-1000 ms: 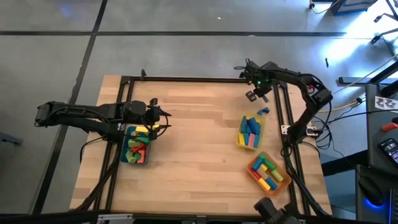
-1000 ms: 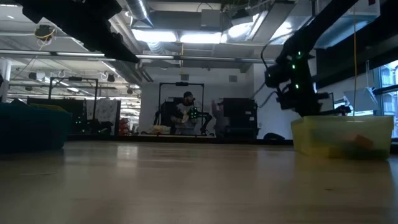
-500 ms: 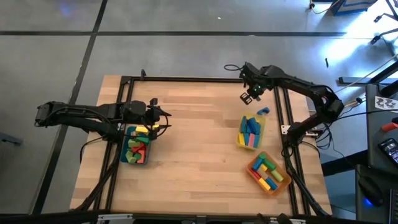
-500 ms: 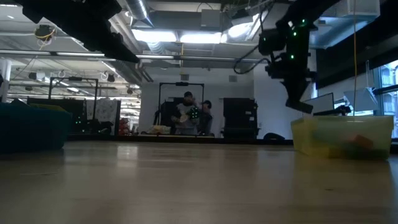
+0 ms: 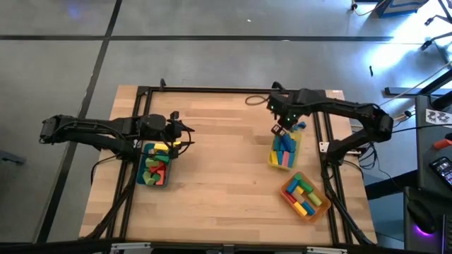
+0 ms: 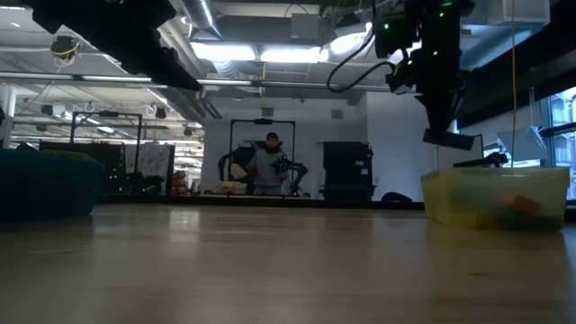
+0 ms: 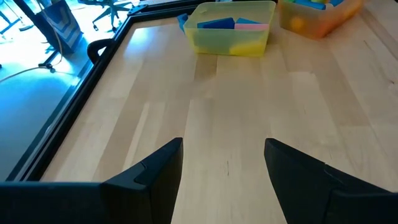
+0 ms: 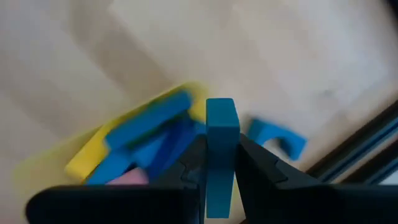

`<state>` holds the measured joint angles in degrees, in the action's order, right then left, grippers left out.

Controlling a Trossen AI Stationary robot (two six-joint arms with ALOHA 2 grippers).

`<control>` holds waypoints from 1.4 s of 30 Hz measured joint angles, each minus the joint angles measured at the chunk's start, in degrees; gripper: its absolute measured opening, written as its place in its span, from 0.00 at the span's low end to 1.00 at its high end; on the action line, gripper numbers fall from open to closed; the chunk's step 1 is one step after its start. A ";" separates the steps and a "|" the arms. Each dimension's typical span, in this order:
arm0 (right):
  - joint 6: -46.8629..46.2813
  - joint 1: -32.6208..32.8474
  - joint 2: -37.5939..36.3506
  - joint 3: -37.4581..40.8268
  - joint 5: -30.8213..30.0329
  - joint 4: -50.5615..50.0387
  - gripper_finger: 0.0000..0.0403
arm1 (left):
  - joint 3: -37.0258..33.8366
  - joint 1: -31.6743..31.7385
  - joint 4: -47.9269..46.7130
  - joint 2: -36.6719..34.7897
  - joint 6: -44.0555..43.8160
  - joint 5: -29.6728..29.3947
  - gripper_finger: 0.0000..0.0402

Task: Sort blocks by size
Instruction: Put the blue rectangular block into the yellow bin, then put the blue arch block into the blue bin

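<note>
While the right gripper (image 5: 280,129) hangs just over the far end of the yellow tray (image 5: 271,159), its jaws are clamped on a flat blue block (image 8: 221,155), held edge-up between the two fingers.

Item, held block: blue, slab-shaped, gripped by its broad faces. Seen from table height, the gripper (image 6: 447,138) is well clear above the tray's rim (image 6: 495,175).

Item, yellow tray: already holds several blue bars (image 5: 284,143) and a pink piece (image 5: 284,159), stacked loosely. A blue arch (image 5: 299,126) lies on the table just beside its far corner, outside the tray.

Item, orange tray (image 5: 286,192): nearer the front edge, filled with mixed yellow, green, blue and pink pieces.

Item, teal tray (image 5: 143,149): on the left side, holding red, green and yellow pieces.

Item, left gripper (image 7: 222,168): waiting at the teal tray's far end, jaws wide apart, nothing between them.

Handling note, as a judgement: the step in hand looks like dropping the blue block into the yellow tray. It would go best with the block brought fully inside the rim, over a gap among the bars, and lowered before release, since a slab let go on edge from height may bounce out. The loose arch should be kept clear of.
</note>
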<state>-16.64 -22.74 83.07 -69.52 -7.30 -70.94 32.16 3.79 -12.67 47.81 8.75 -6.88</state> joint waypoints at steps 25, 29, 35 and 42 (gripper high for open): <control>-16.17 14.12 0.02 11.30 3.92 6.71 0.34 | 0.00 0.00 -0.09 0.00 -0.02 -0.01 0.53; -14.65 13.37 0.04 9.68 4.56 4.96 0.48 | 0.00 0.00 0.33 0.00 -0.02 0.01 0.53; -13.93 11.00 0.03 4.04 -3.34 -1.10 0.58 | 0.00 0.00 1.66 0.00 -0.38 -0.01 0.53; -13.06 0.83 0.02 2.23 -12.62 -4.90 0.56 | 0.00 0.00 1.20 0.00 -0.44 -0.01 0.53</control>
<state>-29.70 -21.91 83.09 -67.29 -19.92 -75.84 32.16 3.79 -11.46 47.81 8.32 -6.90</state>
